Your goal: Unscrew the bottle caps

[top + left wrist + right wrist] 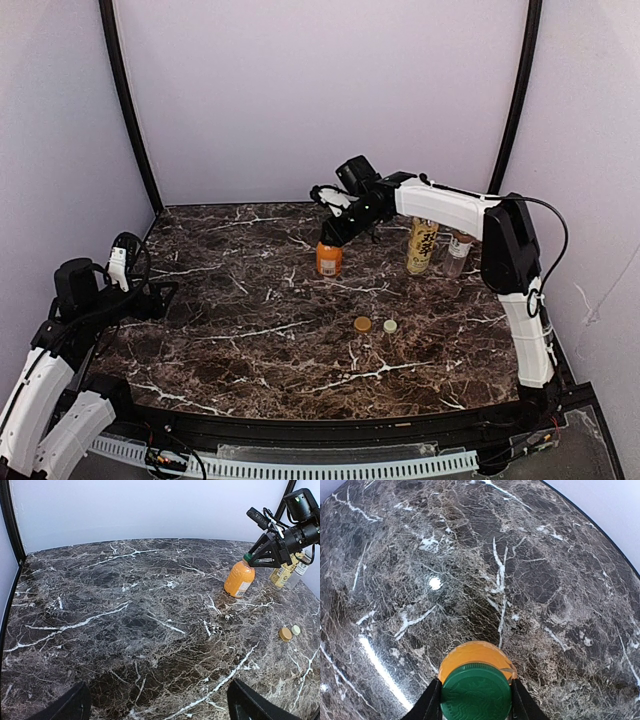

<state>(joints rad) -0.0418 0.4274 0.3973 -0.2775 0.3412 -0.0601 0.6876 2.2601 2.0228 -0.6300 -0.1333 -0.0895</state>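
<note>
The short orange bottle (329, 259) (239, 579) (475, 655) stands upright at the back middle of the table. My right gripper (330, 238) (252, 556) (476, 700) reaches down onto its top, with a finger pressed against each side of the dark green cap (476, 692) (247, 557). A tan-brown cap (362, 324) (285, 634) and a cream-white cap (390, 326) (296, 629) lie loose on the marble, side by side. The yellow bottle (421, 245) (284, 572) and the clear bottle (457, 255) (299, 572) stand to the right without caps. My left gripper (165, 295) (160, 710) hovers open at the far left, holding nothing.
The dark marble table (250, 330) is ringed by white walls with black corner posts (128, 110). The right arm (450, 205) stretches across the back right, above the yellow and clear bottles.
</note>
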